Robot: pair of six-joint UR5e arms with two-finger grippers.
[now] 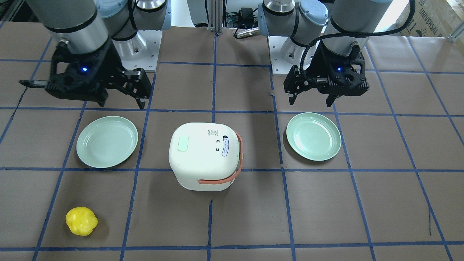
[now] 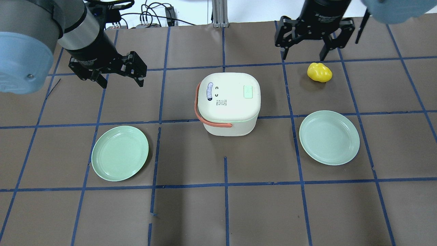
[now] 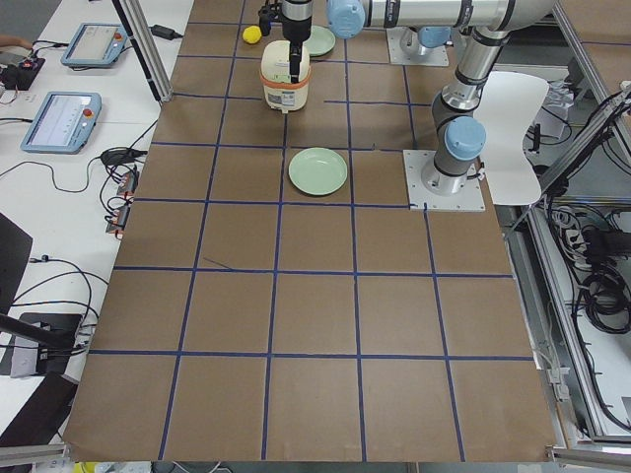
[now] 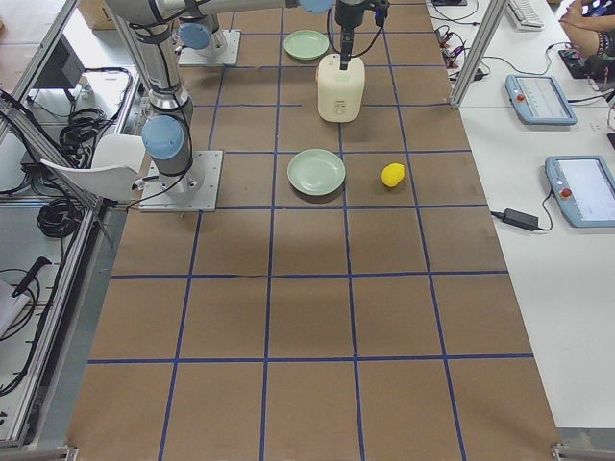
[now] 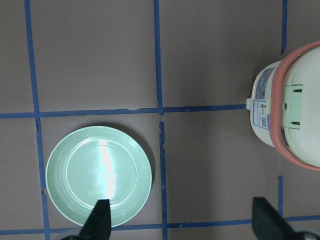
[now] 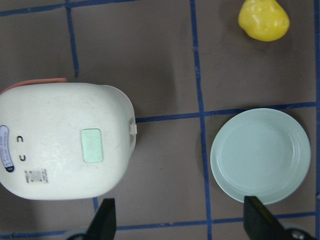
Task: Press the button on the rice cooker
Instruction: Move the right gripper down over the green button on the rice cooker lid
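The white rice cooker (image 1: 204, 159) with a salmon handle stands at the table's middle, also in the overhead view (image 2: 228, 102). Its pale green button (image 1: 183, 144) sits on the lid and shows in the overhead view (image 2: 248, 91) and the right wrist view (image 6: 91, 145). My left gripper (image 2: 122, 83) is open and empty, hovering above the table well to the cooker's left; its left fingertip overlaps a plate in the wrist view. My right gripper (image 2: 304, 56) is open and empty, high above the table on the cooker's right; its fingertips (image 6: 105, 217) show below the cooker (image 6: 65, 140).
A pale green plate (image 2: 120, 153) lies left of the cooker and another (image 2: 329, 137) lies right of it. A yellow bell pepper (image 2: 319, 72) lies on the far right side. Blue tape lines grid the brown table. Tablets and cables (image 4: 567, 144) lie beside the table.
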